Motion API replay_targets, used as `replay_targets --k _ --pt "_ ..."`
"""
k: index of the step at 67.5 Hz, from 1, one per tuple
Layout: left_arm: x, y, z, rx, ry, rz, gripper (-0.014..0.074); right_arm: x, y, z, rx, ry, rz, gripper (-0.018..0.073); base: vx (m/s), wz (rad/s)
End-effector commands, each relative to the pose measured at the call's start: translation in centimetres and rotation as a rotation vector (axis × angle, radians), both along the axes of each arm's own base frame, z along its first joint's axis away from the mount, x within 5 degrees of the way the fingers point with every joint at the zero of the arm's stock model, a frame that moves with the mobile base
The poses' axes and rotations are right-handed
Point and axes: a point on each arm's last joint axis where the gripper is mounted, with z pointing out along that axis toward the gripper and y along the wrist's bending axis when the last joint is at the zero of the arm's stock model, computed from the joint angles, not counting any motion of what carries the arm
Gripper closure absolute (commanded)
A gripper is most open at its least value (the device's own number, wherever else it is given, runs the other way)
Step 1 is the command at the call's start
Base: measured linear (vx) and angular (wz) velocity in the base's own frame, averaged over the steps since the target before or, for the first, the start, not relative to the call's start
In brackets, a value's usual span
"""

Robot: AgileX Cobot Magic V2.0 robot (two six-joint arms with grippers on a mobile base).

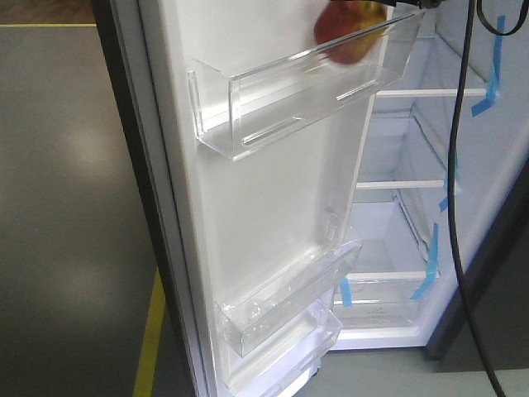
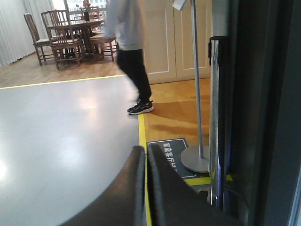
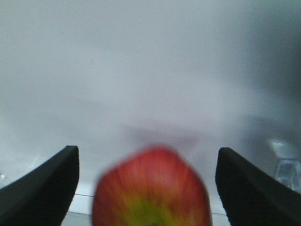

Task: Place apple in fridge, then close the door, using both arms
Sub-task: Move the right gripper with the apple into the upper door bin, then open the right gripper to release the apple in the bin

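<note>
Glossy grey floor (image 1: 66,207) flanks the white door (image 1: 273,198), its clear bin (image 1: 248,124) showing the round apple (image 1: 347,37). The right gripper (image 3: 146,150) gapes wide; the left gripper (image 2: 143,153) is pinched together.

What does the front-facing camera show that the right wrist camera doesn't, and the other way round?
Only the front-facing view shows the open door with its clear bins, the fridge with its shelves, blue tape strips and a hanging black cable. Only the right wrist view shows two black fingers, spread wide either side of the apple, not touching it. Both show the red apple; in the front view it is at the far end of the top bin.
</note>
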Motion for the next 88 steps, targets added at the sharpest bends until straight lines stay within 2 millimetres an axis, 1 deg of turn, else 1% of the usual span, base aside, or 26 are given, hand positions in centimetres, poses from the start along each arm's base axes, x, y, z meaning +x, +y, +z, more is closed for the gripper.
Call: replay_targets --k 1,15,21,25,33,35,36,38,39,40,44,45,49,54,56,62,63,66,70,71,77,78,84,86,88 --pt "0.0 0.0 -0.2 -0.015 -0.062 0.004 0.0602 -2.1 0.2 3.4 0.053 -0.092 -0.006 -0.0061 0.0 0.0" --pt "0.0 0.0 -0.2 -0.015 -0.062 0.004 0.0602 -2.3 0.2 3.5 0.06 -0.089 -0.001 -0.0029 0.0 0.0" --pt "0.0 0.0 -0.2 -0.015 -0.062 0.004 0.0602 -3.1 0.2 4.3 0.078 -0.096 0.001 0.0015 0.0 0.0" --pt "0.0 0.0 -0.2 -0.015 -0.062 0.004 0.0602 -3.7 0.2 5.0 0.08 -0.109 0.003 0.0062 0.0 0.0" --pt "0.0 0.0 -0.2 -0.015 -0.062 0.004 0.0602 -6.2 0.2 6.8 0.065 -0.149 0.02 0.0232 0.0 0.0" --pt "0.0 0.0 -0.2 -0.015 -0.062 0.004 0.0602 -6.8 0.2 7.2 0.053 -0.159 0.024 0.03 0.0 0.0" --pt "0.0 0.0 -0.2 -0.015 -0.062 0.004 0.0602 -6.9 0.2 7.3 0.051 -0.162 0.024 0.0314 0.0 0.0" --pt "0.0 0.0 -0.2 -0.015 -0.062 0.004 0.0602 -7.8 0.2 7.9 0.039 -0.177 0.027 0.0386 0.0 0.0" --pt "0.0 0.0 -0.2 -0.015 -0.062 0.004 0.0602 -8.1 0.2 8.1 0.036 -0.183 0.03 0.0401 0.0 0.0" --pt "0.0 0.0 -0.2 -0.015 -0.062 0.004 0.0602 -8.3 0.2 8.2 0.032 -0.184 0.032 0.0446 0.0 0.0" --pt "0.0 0.0 -0.2 -0.015 -0.062 0.004 0.0602 -10.0 0.2 9.2 0.008 -0.211 0.042 0.0563 0.0 0.0" --pt "0.0 0.0 -0.2 -0.015 -0.062 0.004 0.0602 -10.4 0.2 9.4 0.003 -0.216 0.046 0.0575 0.0 0.0" --pt "0.0 0.0 -0.2 -0.015 -0.062 0.004 0.0602 -12.3 0.2 10.3 -0.025 -0.24 0.059 0.0571 0.0 0.0" --pt "0.0 0.0 -0.2 -0.015 -0.062 0.004 0.0602 -14.2 0.0 11.1 -0.051 -0.267 0.037 0.0564 0.0 0.0" --pt "0.0 0.0 -0.2 -0.015 -0.062 0.004 0.0602 -15.3 -0.1 11.6 -0.068 -0.288 0.027 0.0564 0.0 0.0" --pt "0.0 0.0 -0.2 -0.015 -0.062 0.004 0.0602 -17.4 -0.3 12.0 -0.098 -0.317 -0.005 0.0564 0.0 0.0" --pt "0.0 0.0 -0.2 -0.015 -0.062 0.004 0.0602 -18.0 -0.4 12.2 -0.106 -0.327 -0.013 0.0564 0.0 0.0" --pt "0.0 0.0 -0.2 -0.015 -0.062 0.004 0.0602 -19.2 -0.5 12.2 -0.125 -0.336 -0.025 0.0564 0.0 0.0" --pt "0.0 0.0 -0.2 -0.015 -0.062 0.004 0.0602 -20.3 -0.7 11.7 -0.144 -0.339 -0.04 0.0564 0.0 0.0" --pt "0.0 0.0 -0.2 -0.015 -0.062 0.004 0.0602 -20.8 -0.7 11.7 -0.145 -0.345 -0.045 0.0564 0.0 0.0" --pt "0.0 0.0 -0.2 -0.015 -0.062 0.004 0.0602 -21.9 -1.0 10.3 -0.146 -0.331 -0.097 0.0564 0.0 0.0" --pt "0.0 0.0 -0.2 -0.015 -0.062 0.004 0.0602 -22.3 -1.0 10.2 -0.144 -0.336 -0.107 0.0564 0.0 0.0" --pt "0.0 0.0 -0.2 -0.015 -0.062 0.004 0.0602 -23.1 -1.4 7.7 -0.136 -0.325 -0.168 0.0564 0.0 0.0" --pt "0.0 0.0 -0.2 -0.015 -0.062 0.004 0.0602 -23.7 -1.5 7.0 -0.13 -0.333 -0.19 0.0564 0.0 0.0" --pt "0.0 0.0 -0.2 -0.015 -0.062 0.004 0.0602 -24.2 -1.7 5.9 -0.129 -0.333 -0.214 0.0564 0.0 0.0"
